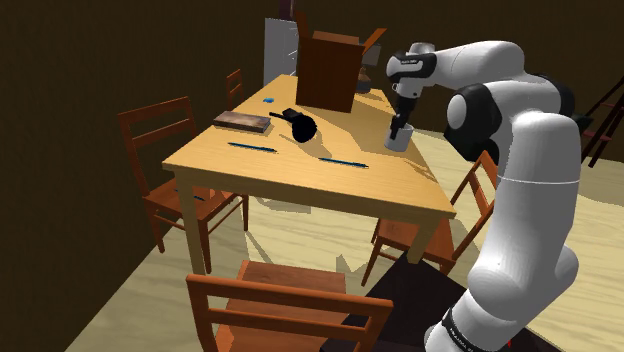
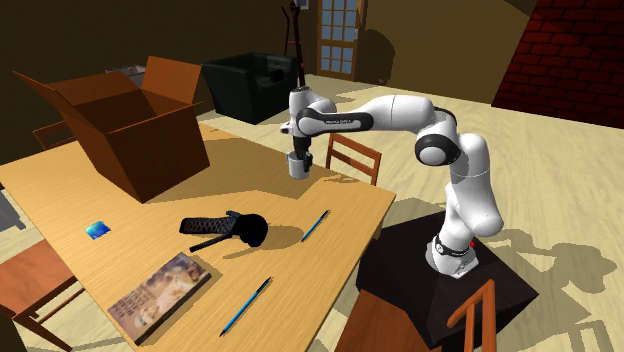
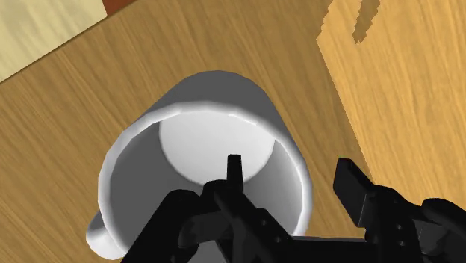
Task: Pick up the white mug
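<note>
The white arm stands at the shoulder view's lower right and climbs nearly upright. It bends at a dark elbow joint and reaches toward that view's left and the far side. The forearm runs roughly level, and at its end the wrist turns over so the hand points straight down. The black gripper hangs low beneath it. From the wrist view its two fingers stand apart. One is dipped inside the mug and the other is just outside, with the wall between them and neither finger clasping it.
</note>
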